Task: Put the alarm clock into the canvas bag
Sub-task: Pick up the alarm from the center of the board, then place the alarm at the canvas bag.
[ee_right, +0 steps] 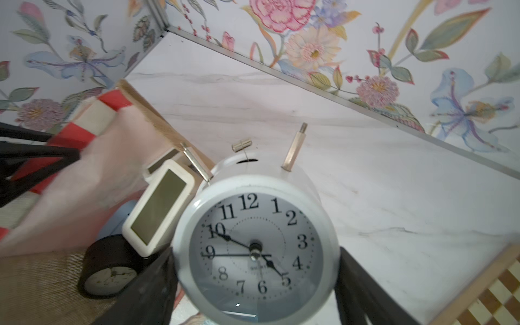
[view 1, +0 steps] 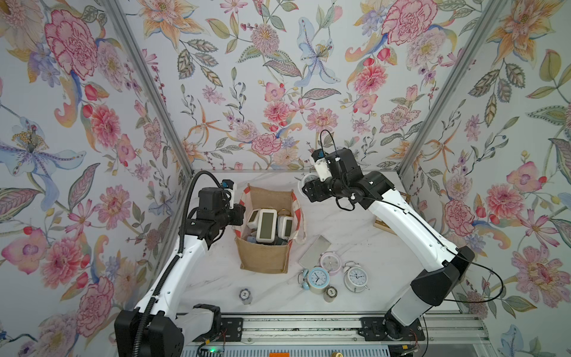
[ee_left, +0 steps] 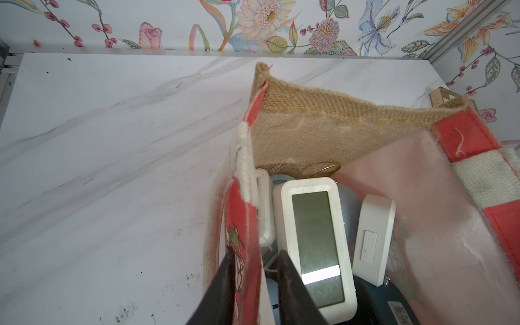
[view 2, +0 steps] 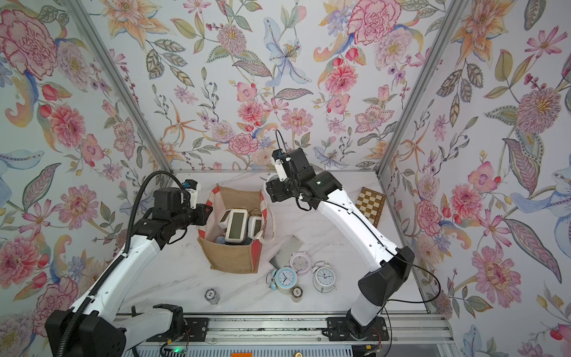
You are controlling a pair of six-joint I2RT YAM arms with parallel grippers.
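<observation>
Floral wallpaper walls (view 1: 278,77) enclose a white marble tabletop (view 1: 340,222) framed by aluminium posts (view 1: 150,86)

Robot test booth, floral-papered walls (view 1: 278,77)

We see bright, even, diffuse light, with only soft shadows on the marble table (view 1: 340,228). A white glare strip crosses the digital clock (ee_left: 320,274); the canvas bag (ee_right: 92,180) smears with blur near the right wrist lens, and the glass of the alarm clock (ee_right: 254,253) carries a faint reflection.
</observation>
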